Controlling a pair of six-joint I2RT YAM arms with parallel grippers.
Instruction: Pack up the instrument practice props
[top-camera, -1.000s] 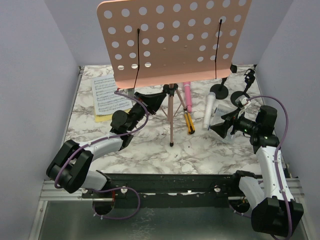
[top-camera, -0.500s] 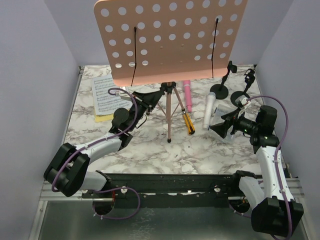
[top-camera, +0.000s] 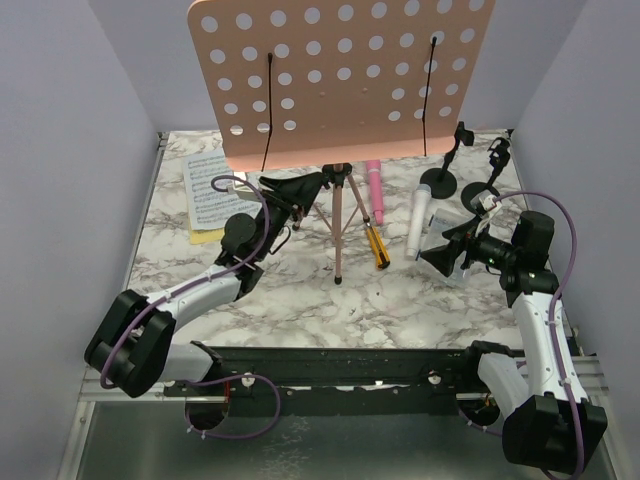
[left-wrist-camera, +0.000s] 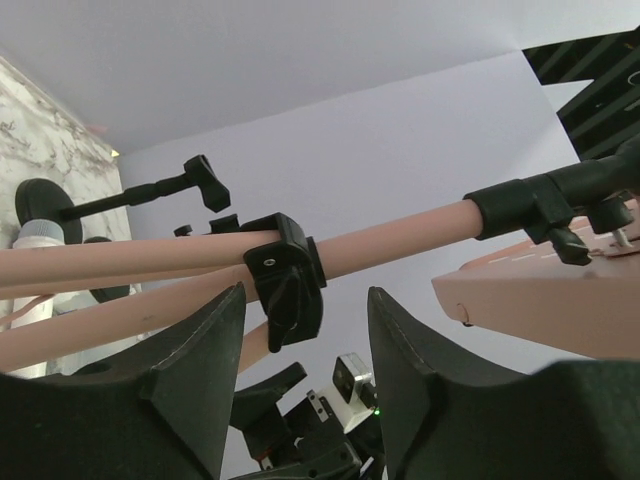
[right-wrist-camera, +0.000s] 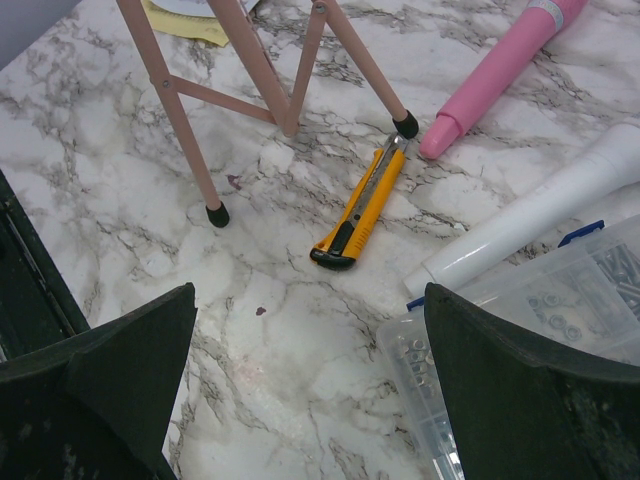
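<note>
Sheet-music pages (top-camera: 208, 190) lie far left on the marble table (top-camera: 300, 300) as the left gripper (top-camera: 312, 183), fingers parted around the pink tripod (top-camera: 340, 230) without pinching it, sits beneath the upright music rack (top-camera: 340, 75), while the right gripper (top-camera: 440, 252) hovers wide open beside the white microphone (top-camera: 418, 222).

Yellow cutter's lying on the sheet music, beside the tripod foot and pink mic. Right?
Not on the sheet music. The yellow cutter lies on the bare marble table, beside the tripod foot and pink mic; the right wrist view shows it.
</note>
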